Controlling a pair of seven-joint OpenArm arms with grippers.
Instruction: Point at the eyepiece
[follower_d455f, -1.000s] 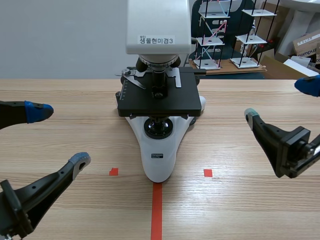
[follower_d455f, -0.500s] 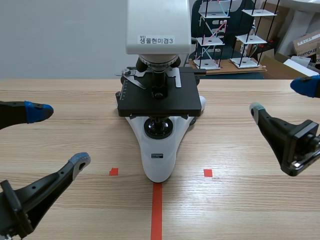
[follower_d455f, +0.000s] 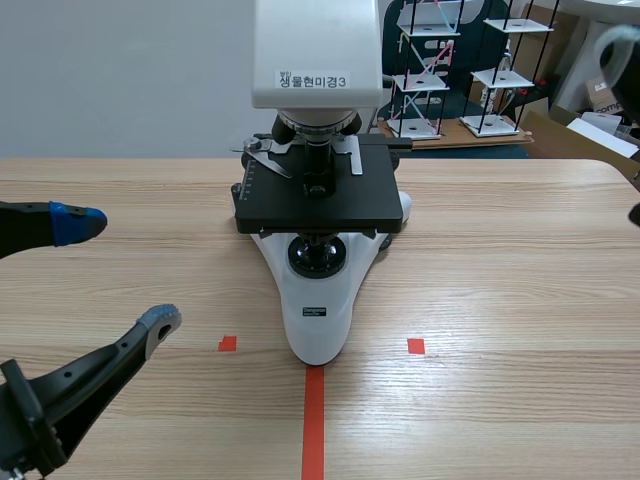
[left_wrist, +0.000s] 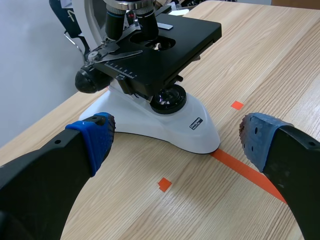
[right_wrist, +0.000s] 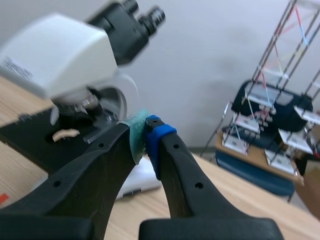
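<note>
Right wrist view gave me the eyepiece (right_wrist: 154, 16): twin black tubes, angled up off the white microscope head (right_wrist: 55, 55), right at the top of the instrument. It sat ahead of the right gripper (right_wrist: 144, 131), apart from it, no contact. That gripper's fingers were pressed together, green pad vs blue pad, nothing btwn them. Scene view cut the eyepiece off; I only got the head, the black stage (follower_d455f: 320, 205) and the white base (follower_d455f: 318, 320) on the table (follower_d455f: 500, 300). Left gripper (follower_d455f: 120, 272) hung low beside the base, not touching, fingers spread wide, holding nothing. Wire racks (right_wrist: 280, 100) stood in the bkgd.
</note>
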